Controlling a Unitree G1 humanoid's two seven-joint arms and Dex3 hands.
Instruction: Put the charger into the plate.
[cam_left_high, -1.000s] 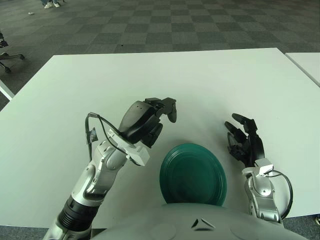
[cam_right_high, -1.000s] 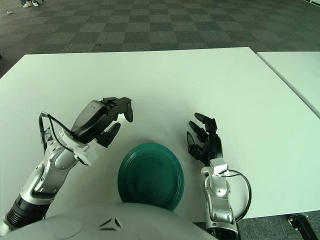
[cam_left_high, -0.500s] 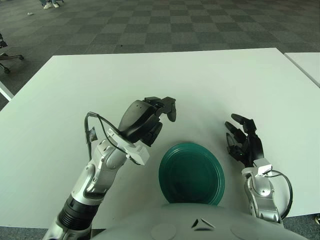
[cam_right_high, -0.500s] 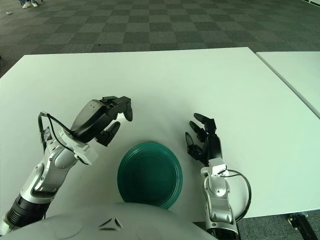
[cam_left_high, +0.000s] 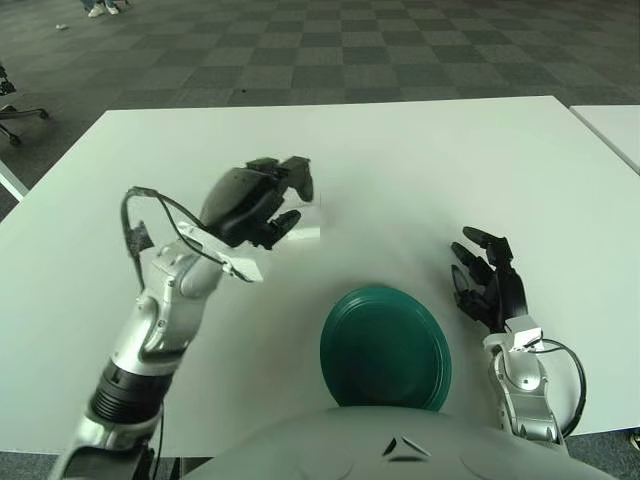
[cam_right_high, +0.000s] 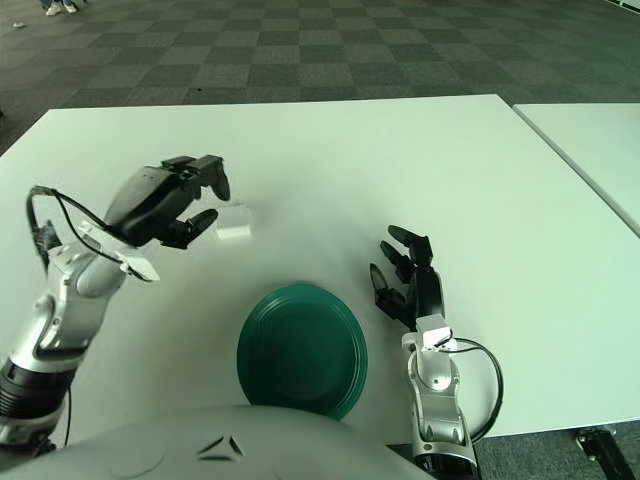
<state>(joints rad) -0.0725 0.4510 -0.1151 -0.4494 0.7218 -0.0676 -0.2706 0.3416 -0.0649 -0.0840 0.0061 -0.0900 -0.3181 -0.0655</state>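
We see both hands black with three chunky segmented fingers; left hand, right hand. Forearms silver-grey metal, jointed, white block at each wrist. Black cable loops off our left wrist, another black cable loops by the right forearm. Grey rounded torso at bottom edge with small dark triangular marks.

left hand is up over the white desk, fingers curled but loose and gripping nothing, and the small white charger lies flat on the desk just to its right, at the fingertips. the green plate sits near the desk's front edge with nothing in it, below and right of the charger and apart from it. right hand shows just right of the plate, black fingers spread and pointing up.
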